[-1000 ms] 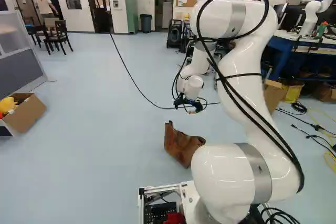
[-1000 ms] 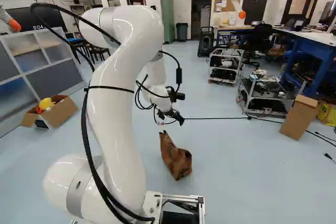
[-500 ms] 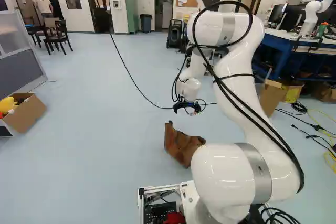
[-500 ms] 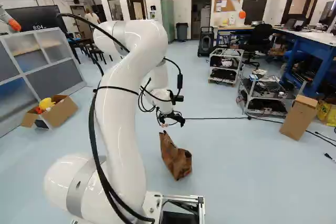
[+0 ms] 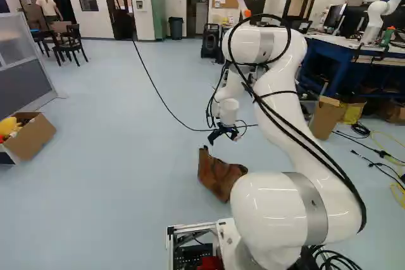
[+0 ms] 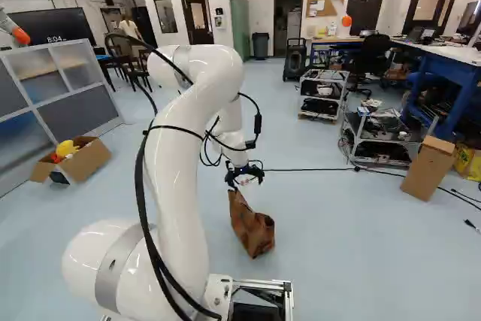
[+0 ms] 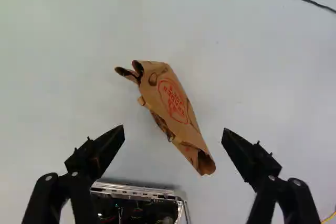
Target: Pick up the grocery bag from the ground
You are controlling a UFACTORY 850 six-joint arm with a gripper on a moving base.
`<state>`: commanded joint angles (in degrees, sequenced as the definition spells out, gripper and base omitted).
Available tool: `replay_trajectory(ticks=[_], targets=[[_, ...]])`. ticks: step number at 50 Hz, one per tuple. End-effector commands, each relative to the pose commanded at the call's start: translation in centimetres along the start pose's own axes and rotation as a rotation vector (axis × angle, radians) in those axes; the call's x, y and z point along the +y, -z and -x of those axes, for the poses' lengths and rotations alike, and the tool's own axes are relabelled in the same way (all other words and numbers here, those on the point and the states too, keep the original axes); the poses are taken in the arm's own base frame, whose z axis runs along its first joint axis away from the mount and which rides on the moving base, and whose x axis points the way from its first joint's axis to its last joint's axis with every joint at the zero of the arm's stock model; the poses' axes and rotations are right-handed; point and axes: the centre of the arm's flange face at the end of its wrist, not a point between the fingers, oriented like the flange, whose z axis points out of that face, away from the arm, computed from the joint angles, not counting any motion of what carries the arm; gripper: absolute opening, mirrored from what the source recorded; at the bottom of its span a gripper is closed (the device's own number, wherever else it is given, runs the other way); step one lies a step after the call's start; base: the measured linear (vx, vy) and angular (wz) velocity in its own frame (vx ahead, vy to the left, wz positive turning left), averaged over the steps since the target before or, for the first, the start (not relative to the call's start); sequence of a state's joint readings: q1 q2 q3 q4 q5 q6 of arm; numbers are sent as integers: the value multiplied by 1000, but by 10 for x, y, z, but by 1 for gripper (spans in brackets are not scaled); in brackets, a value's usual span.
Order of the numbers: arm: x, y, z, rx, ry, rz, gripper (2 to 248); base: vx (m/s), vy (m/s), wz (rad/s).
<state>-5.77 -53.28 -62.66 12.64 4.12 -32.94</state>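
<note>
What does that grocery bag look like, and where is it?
Follow the big white foreground arm to the black gripper at its far end. Below that, on the floor, lies a brown paper bag, crumpled, with red print, unlike the stiff cardboard boxes farther off.

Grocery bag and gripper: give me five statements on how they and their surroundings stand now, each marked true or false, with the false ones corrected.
1. The gripper is open, its fingers apart. True.
2. The grocery bag hangs clear of the floor. False: it rests on the floor.
3. Red print shows on the bag. True.
4. A cardboard box holding something yellow touches the bag. False: that box stands well apart from it, at the left of the left base view.
5. In both base views, a dark cable runs beyond the bag. True.
</note>
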Motion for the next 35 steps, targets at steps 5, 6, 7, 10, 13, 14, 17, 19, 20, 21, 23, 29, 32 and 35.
replay_trajectory(ticks=[5,6,7,10,13,14,17,19,20,21,23,29,32,35], targets=[[-1,-8,1,-23,67,-14,247,0,0,0],[-1,-9,1,-27,81,-17,247,0,0,0],[-2,-11,2,-32,94,-21,247,0,0,0],[-2,-15,3,-45,135,-31,247,0,0,0],[-3,-20,4,-57,173,-40,247,0,0,0],[-3,-21,4,-61,186,-43,247,0,0,0],[-4,-26,5,-72,226,-54,247,0,0,0],[-5,-29,6,-79,252,-61,247,0,0,0],[-5,-30,7,-82,265,-64,247,0,0,0],[-5,-32,7,-86,278,-68,247,0,0,0],[-6,-35,8,-92,304,-75,247,0,0,0],[-7,-43,10,-110,382,-98,247,0,0,0],[-8,-48,11,-118,422,-109,247,0,0,0],[-8,-52,12,-123,461,-119,247,0,0,0]])
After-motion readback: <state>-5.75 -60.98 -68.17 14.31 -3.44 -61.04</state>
